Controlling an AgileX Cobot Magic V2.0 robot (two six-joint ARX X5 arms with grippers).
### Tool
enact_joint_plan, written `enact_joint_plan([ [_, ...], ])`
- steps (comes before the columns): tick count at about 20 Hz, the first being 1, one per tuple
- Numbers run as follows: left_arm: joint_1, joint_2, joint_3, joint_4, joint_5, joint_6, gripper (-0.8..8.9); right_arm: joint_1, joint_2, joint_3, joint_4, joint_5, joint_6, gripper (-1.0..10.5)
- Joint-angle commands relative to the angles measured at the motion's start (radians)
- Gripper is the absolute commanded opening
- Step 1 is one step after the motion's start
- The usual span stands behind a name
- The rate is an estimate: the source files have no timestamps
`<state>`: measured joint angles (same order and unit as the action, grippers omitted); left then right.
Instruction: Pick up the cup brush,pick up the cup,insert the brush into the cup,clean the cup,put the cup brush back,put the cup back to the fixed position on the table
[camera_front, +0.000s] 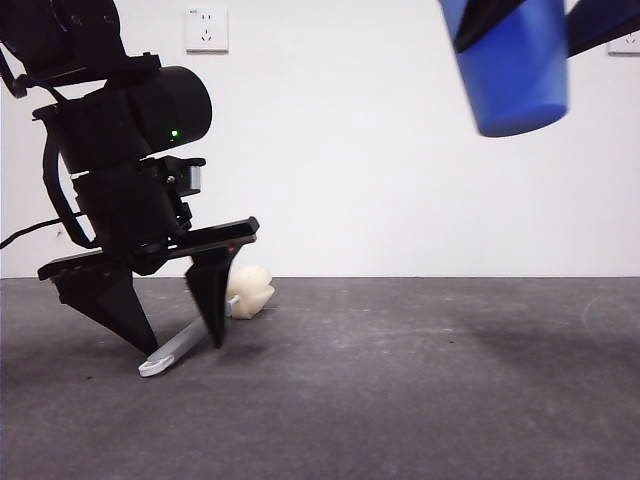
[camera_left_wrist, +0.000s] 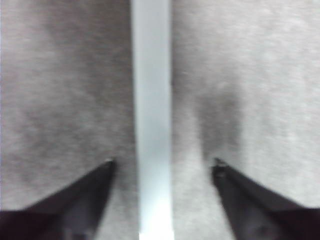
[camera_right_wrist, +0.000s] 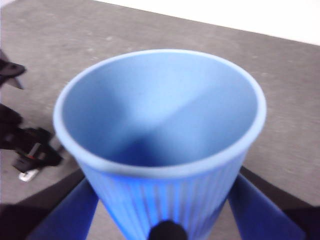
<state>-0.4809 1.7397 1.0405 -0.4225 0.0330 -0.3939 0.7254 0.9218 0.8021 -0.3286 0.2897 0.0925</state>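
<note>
Blue plastic dominates the upper right of the front view, where the cup (camera_front: 517, 72) hangs in the air well above the table (camera_front: 420, 380), gripped by the right tool (camera_front: 525, 25) near its rim. The right wrist view looks straight into the tumbler's open mouth: its smooth rim (camera_right_wrist: 160, 165) and ribbed wall sit squeezed between the two jaws, which press on opposite sides of the cup (camera_right_wrist: 165, 145). The inside of the cup appears empty.

Low on the left of the front view, the left tool (camera_front: 180, 335) is down at the table surface, its black jaws pointing downward and spread apart. The cup brush (camera_front: 215, 320) lies on the table beneath it, its grey handle running at a slant between the two jaw tips, the white looped end (camera_front: 153, 366) nearest the camera and the cream-yellow sponge head (camera_front: 250, 292) farther back, just beyond the jaws. In the left wrist view the pale handle (camera_left_wrist: 152, 120) passes down the middle of the gap in the left tool (camera_left_wrist: 162, 162), with table showing on both sides between it and each jaw tip; the jaws stand open and are not closed on it. That view is blurred, so whether either tip touches the table cannot be told.

A white wall with an electrical socket (camera_front: 206, 28) forms the backdrop behind the dark grey table.
</note>
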Motion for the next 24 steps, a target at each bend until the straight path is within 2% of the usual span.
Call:
enact_joint_plan([
  [1,-0.002,-0.028,0.000,-0.027,0.000,0.010,3.91,0.000,0.058,0.001,0.073,0.000,0.025,-0.2],
  [5,-0.002,-0.161,0.000,-0.100,0.002,0.086,3.91,-0.063,0.207,-0.006,0.228,-0.008,0.022,-0.2],
  [8,-0.002,-0.329,0.000,-0.167,0.002,0.138,3.90,-0.143,0.332,-0.032,0.374,-0.094,0.022,-0.2],
  [11,-0.002,-0.497,0.000,-0.185,0.002,0.156,3.90,-0.206,0.449,-0.079,0.506,-0.172,0.022,-0.2],
  [15,-0.002,-0.670,0.000,-0.233,-0.001,0.160,3.90,-0.237,0.582,-0.149,0.761,-0.187,0.018,-0.2],
  [17,-0.002,-0.719,0.000,-0.264,-0.001,0.159,3.90,-0.250,0.636,-0.153,0.834,-0.194,-0.008,-0.2],
  [19,-0.002,-0.750,0.000,-0.288,-0.003,0.159,3.90,-0.266,0.700,-0.153,0.903,-0.235,-0.016,-0.2],
  [21,-0.002,-0.766,0.000,-0.302,-0.006,0.160,3.90,-0.274,0.760,-0.154,0.958,-0.237,-0.017,-0.2],
  [24,-0.002,-0.769,0.000,-0.310,-0.006,0.160,3.90,-0.274,0.818,-0.154,1.007,-0.237,-0.060,-0.2],
])
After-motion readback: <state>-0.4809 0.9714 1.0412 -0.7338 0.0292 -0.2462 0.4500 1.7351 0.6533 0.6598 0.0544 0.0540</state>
